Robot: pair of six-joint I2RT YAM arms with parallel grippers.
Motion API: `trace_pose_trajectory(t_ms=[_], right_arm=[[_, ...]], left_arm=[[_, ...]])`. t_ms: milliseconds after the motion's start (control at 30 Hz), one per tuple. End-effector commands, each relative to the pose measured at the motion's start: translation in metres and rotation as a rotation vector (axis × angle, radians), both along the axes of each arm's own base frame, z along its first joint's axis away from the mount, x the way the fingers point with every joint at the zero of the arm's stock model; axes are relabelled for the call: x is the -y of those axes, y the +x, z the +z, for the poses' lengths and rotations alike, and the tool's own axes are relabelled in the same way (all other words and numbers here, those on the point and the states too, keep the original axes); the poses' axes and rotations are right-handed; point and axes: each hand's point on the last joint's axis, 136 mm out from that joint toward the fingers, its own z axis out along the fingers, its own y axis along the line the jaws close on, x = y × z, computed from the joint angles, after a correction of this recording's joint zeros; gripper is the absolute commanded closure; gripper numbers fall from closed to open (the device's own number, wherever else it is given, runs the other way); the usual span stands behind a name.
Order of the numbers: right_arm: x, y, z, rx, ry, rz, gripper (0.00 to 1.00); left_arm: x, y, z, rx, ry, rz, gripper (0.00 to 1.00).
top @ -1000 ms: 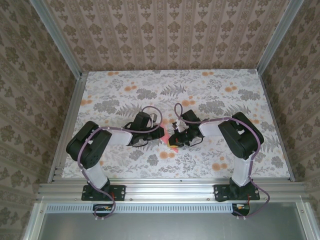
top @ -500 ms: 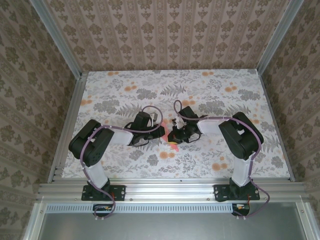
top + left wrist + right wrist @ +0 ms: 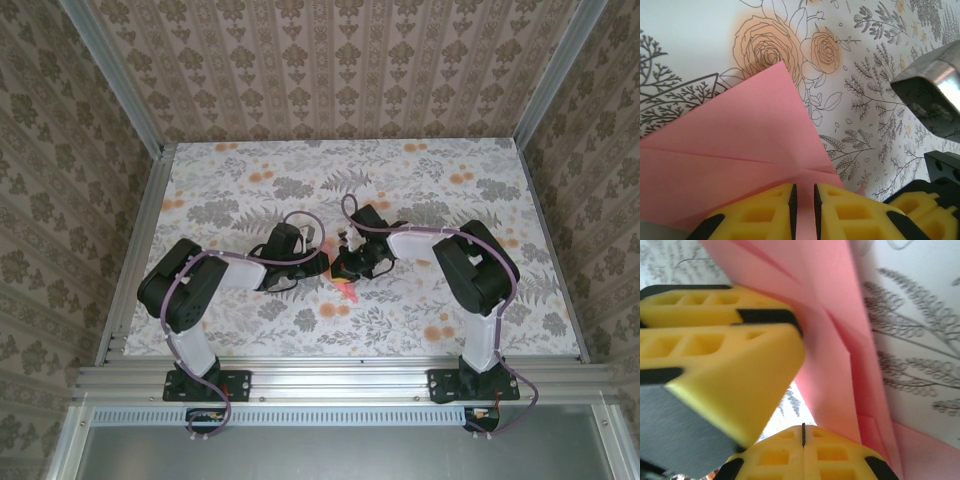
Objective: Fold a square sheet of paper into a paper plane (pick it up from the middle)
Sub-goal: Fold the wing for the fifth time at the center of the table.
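Sheet location: the square sheet of paper (image 3: 740,145) lies on the table (image 3: 695,40), partly folded, with one flap overlapping and creases running under the left gripper (image 3: 805,189).
Change, right arm: within the last second the wrist has moved slightly toward the left gripper. The right gripper (image 3: 803,434) has closed in over the sheet's middle, just beside the left gripper.
Change, left arm: position held at the sheet's left side; jaws narrowed slightly.
Change, sheet: less pink shows from above than a second ago.
Meaning for task: probably a fold being pressed or re-gripped. The sheet is creased but far from a finished plane.
Left jaws: nearly together, with a narrow slit between them. It cannot be told whether paper sits in the slit.
Right jaws: pressed together. It cannot be told whether they pinch the sheet.
Hidden: from above, both wrists cover most of the sheet. The wrist views cut off its outer edges.
Unclear: a grey metal block (image 3: 932,92) to the sheet's right, probably right-arm hardware.
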Motion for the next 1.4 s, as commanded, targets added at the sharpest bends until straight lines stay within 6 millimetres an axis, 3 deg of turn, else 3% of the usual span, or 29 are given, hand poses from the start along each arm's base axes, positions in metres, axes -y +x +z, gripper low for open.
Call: trace_pose_trajectory(t_ms=[0, 267, 600, 867, 933, 1033, 1100, 1200, 1300, 1367], right_arm=[[0.026, -0.015, -0.038, -0.022, -0.214, 0.013, 0.95], [0.042, -0.040, -0.036, -0.031, -0.189, 0.030, 0.93], [0.026, -0.045, 0.001, 0.003, -0.031, 0.049, 0.88], [0.040, -0.063, 0.001, -0.008, -0.051, 0.043, 0.89], [0.051, -0.064, -0.010, 0.002, -0.111, 0.026, 0.89], [0.077, -0.075, -0.045, -0.055, -0.270, 0.048, 0.91], [0.079, -0.079, -0.054, -0.074, -0.273, 0.051, 0.91], [0.065, -0.072, -0.032, -0.033, -0.180, 0.035, 0.90], [0.051, -0.055, 0.014, 0.070, -0.090, 0.034, 0.85], [0.050, -0.039, 0.042, 0.157, -0.066, 0.014, 0.78]], left_arm=[[-0.010, -0.008, -0.025, -0.058, 0.081, 0.002, 0.80], [-0.024, -0.005, -0.028, -0.064, 0.102, 0.025, 0.80], [-0.024, -0.008, -0.032, -0.076, 0.110, 0.015, 0.81], [-0.021, -0.011, -0.032, -0.078, 0.113, -0.001, 0.81], [-0.021, -0.011, -0.032, -0.077, 0.117, -0.007, 0.81], [-0.018, -0.012, -0.031, -0.075, 0.115, -0.016, 0.81], [-0.017, -0.012, -0.030, -0.071, 0.113, -0.020, 0.81], [-0.013, -0.013, -0.025, -0.062, 0.104, -0.038, 0.81], [-0.006, -0.013, -0.011, -0.041, 0.081, -0.060, 0.80], [0.001, -0.012, 0.008, -0.007, 0.049, -0.072, 0.76]])
